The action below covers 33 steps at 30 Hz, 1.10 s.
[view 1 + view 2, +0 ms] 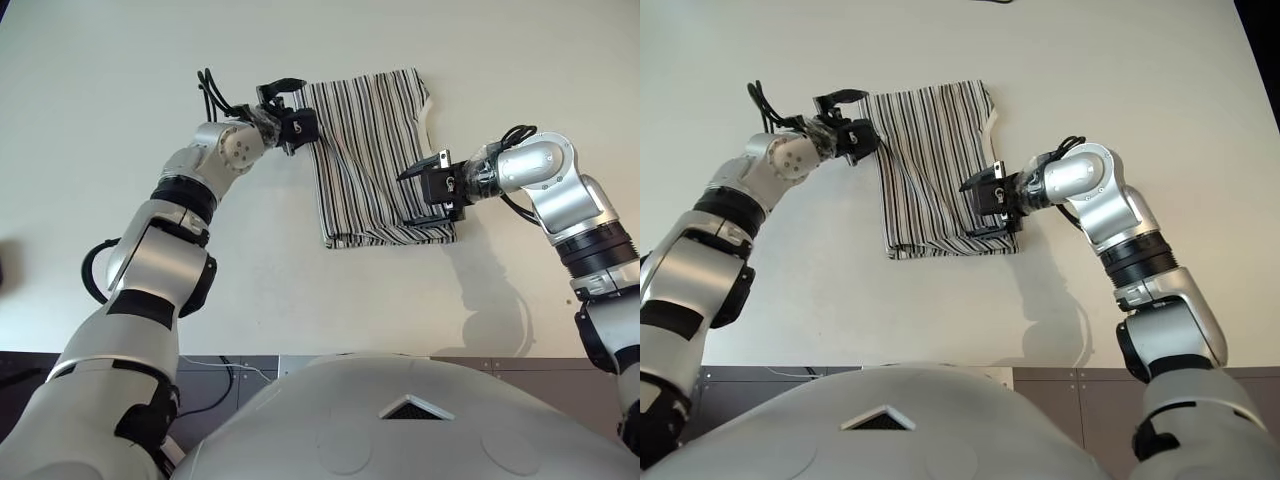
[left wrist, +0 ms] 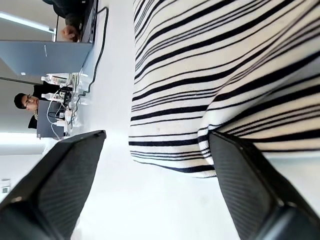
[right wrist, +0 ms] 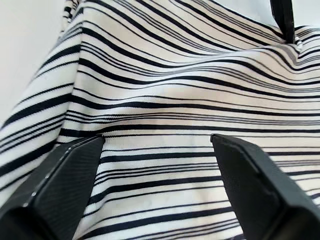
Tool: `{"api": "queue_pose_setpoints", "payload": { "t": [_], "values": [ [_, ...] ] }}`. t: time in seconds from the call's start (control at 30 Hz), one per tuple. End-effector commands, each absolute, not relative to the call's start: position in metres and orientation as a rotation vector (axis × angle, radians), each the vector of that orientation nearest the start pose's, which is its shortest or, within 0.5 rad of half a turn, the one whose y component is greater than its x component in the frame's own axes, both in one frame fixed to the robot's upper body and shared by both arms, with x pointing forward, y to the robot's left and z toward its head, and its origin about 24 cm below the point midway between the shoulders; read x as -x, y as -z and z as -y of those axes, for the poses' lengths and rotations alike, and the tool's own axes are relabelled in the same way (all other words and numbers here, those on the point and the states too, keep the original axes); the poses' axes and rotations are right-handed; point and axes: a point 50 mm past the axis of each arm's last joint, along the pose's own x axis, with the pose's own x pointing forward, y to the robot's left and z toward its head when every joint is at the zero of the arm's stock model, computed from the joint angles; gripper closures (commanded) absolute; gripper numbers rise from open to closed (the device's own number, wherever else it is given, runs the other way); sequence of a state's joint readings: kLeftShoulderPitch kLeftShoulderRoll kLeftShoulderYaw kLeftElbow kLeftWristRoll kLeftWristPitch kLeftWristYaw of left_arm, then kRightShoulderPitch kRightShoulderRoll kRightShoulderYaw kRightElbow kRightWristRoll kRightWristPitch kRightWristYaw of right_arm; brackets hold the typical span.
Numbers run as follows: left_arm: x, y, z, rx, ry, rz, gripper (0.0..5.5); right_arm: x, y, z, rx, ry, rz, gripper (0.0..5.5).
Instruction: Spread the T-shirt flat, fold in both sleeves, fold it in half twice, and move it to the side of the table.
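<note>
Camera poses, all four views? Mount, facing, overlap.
Left eye: head, looking forward and down at the table and T-shirt; shows left gripper, right gripper.
Right eye: same head camera, same scene, same grippers.
Left wrist: along its open fingers at the shirt's edge.
Right wrist: past its open fingers onto the stripes.
All four share the T-shirt.

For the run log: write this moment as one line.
T-shirt: folded narrow, on table | left tool: open, at far-left corner | right tool: open, at near-right edge
</note>
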<state>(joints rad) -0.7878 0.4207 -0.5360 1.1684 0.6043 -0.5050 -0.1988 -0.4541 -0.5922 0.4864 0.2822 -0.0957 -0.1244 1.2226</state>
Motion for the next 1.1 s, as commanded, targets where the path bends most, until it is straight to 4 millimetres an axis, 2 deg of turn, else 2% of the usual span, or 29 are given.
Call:
{"api": "queue_pose_setpoints", "payload": {
  "t": [0.03, 0.1, 0.2, 0.3, 0.37, 0.43, 0.5, 0.6, 0.7, 0.8, 0.93, 1.0, 1.1],
  "values": [
    [-0.348, -0.033, -0.185, -1.333, 0.782, -0.091, 1.73, -0.267, -0.062, 0.156, 0.8, -1.51, -0.384, 1.56],
    [-0.345, -0.04, -0.182, -1.322, 0.817, -0.011, 1.73, -0.263, -0.076, 0.162, 0.778, -1.494, -0.364, 1.56],
    [-0.333, -0.05, -0.165, -1.239, 0.893, 0.123, 1.73, -0.261, -0.093, 0.166, 0.738, -1.435, -0.315, 1.56],
    [-0.315, -0.066, -0.155, -1.205, 0.955, 0.214, 1.73, -0.264, -0.102, 0.172, 0.733, -1.35, -0.28, 1.56],
    [-0.311, -0.086, -0.152, -1.229, 0.943, 0.271, 1.73, -0.263, -0.105, 0.179, 0.755, -1.317, -0.277, 1.56],
    [-0.293, -0.099, -0.14, -1.18, 0.958, 0.319, 1.73, -0.263, -0.104, 0.186, 0.787, -1.289, -0.273, 1.56],
    [-0.267, -0.091, -0.13, -1.114, 1.022, 0.305, 1.73, -0.265, -0.102, 0.191, 0.814, -1.256, -0.27, 1.56],
    [-0.226, -0.052, -0.136, -1.089, 1.104, 0.17, 1.73, -0.26, -0.096, 0.207, 0.824, -1.197, -0.296, 1.56],
    [-0.198, -0.023, -0.141, -1.205, 1.187, 0.117, 1.73, -0.245, -0.086, 0.217, 0.811, -1.158, -0.323, 1.56],
    [-0.188, -0.004, -0.15, -1.315, 1.221, 0.073, 1.73, -0.237, -0.08, 0.221, 0.797, -1.119, -0.333, 1.56],
    [-0.184, 0.007, -0.173, -1.44, 1.276, 0.057, 1.73, -0.233, -0.082, 0.221, 0.781, -1.103, -0.327, 1.56],
    [-0.184, 0.007, -0.181, -1.465, 1.307, 0.086, 1.73, -0.234, -0.084, 0.223, 0.786, -1.09, -0.327, 1.56],
    [-0.196, -0.006, -0.189, -1.48, 1.286, 0.172, 1.73, -0.234, -0.089, 0.223, 0.795, -1.069, -0.309, 1.56]
  ]
}}
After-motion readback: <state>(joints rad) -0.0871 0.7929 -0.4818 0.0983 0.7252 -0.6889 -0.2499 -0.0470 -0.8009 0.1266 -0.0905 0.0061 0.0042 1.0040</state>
